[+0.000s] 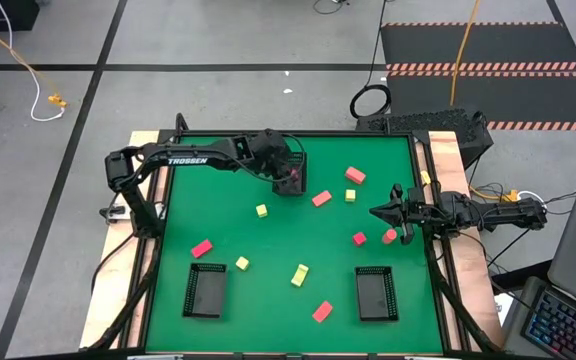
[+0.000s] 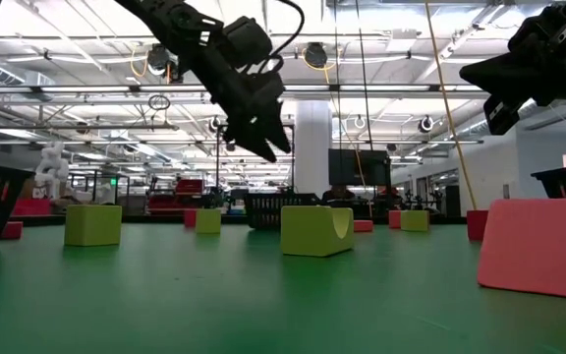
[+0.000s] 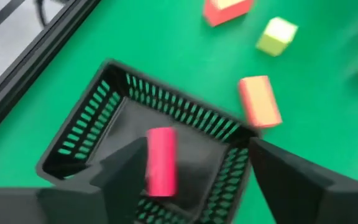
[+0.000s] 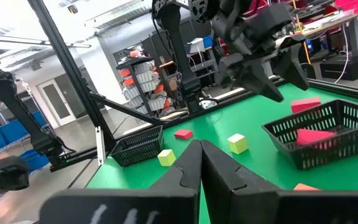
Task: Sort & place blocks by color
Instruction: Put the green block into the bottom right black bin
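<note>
My left gripper [image 1: 290, 172] hangs open over a black mesh tray [image 1: 291, 184] at the table's far middle. In the left wrist view a magenta-pink block [image 3: 161, 160] shows between and below the open fingers [image 3: 194, 149], inside that tray [image 3: 92, 118]. In the right wrist view the same block [image 4: 314, 135] lies in the tray with the gripper above it. My right gripper [image 1: 375, 212] is shut and empty near the right edge, fingers [image 4: 201, 149] pointing left. Coral-red [image 1: 321, 198], yellow-green [image 1: 300, 274] and pink [image 1: 389, 236] blocks lie scattered on the green mat.
Two more black mesh trays sit near the near edge, one left [image 1: 206, 290] and one right [image 1: 376, 293]. Loose blocks include coral-red ones [image 1: 355, 175] [image 1: 201, 248] [image 1: 322, 311] and yellow-green ones [image 1: 262, 210] [image 1: 241, 263]. Green mat [image 1: 268, 240] shows between them.
</note>
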Tool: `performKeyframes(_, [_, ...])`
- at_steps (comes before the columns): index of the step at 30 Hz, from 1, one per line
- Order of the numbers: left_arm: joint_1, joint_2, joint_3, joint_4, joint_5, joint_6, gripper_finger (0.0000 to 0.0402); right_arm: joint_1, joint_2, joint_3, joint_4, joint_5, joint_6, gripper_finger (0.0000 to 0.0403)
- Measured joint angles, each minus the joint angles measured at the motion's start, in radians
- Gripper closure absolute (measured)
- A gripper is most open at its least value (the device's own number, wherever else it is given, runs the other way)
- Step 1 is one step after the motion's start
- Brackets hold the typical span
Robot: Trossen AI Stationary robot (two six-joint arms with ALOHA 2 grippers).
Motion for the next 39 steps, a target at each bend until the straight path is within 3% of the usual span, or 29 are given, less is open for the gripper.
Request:
performKeyframes(6, [-0.013, -0.040, 0.000, 0.026, 0.029, 0.025, 0.0061, 0.000, 0.000, 0.000, 0.000, 0.000, -0.172, 0.0403])
performKeyframes(16, [-0.023, -0.167, 0.000, -0.046, 0.051, -0.050, 0.0056, 0.000, 0.000, 0.000, -0.001, 0.036, -0.206, 0.0399])
performKeyframes(20, [-0.060, -0.257, 0.000, -0.062, 0.192, -0.028, 0.0056, 0.000, 0.000, 0.000, 0.001, 0.103, -0.207, 0.0362])
performKeyframes(25, [-0.109, -0.403, -0.023, -0.017, 0.196, 0.080, 0.0055, 0.000, 0.009, 0.000, 0.035, 0.176, -0.213, 0.0271])
performKeyframes(31, [-0.081, -0.564, -0.226, 0.265, 0.186, 0.055, 0.0055, -0.001, 0.084, 0.029, 0.061, 0.300, -0.262, 0.0167])
performKeyframes(39, [-0.049, -0.690, -0.561, 0.613, 0.189, 0.011, 0.0055, -0.057, 0.374, 0.239, -0.095, 0.378, -0.304, 0.0150])
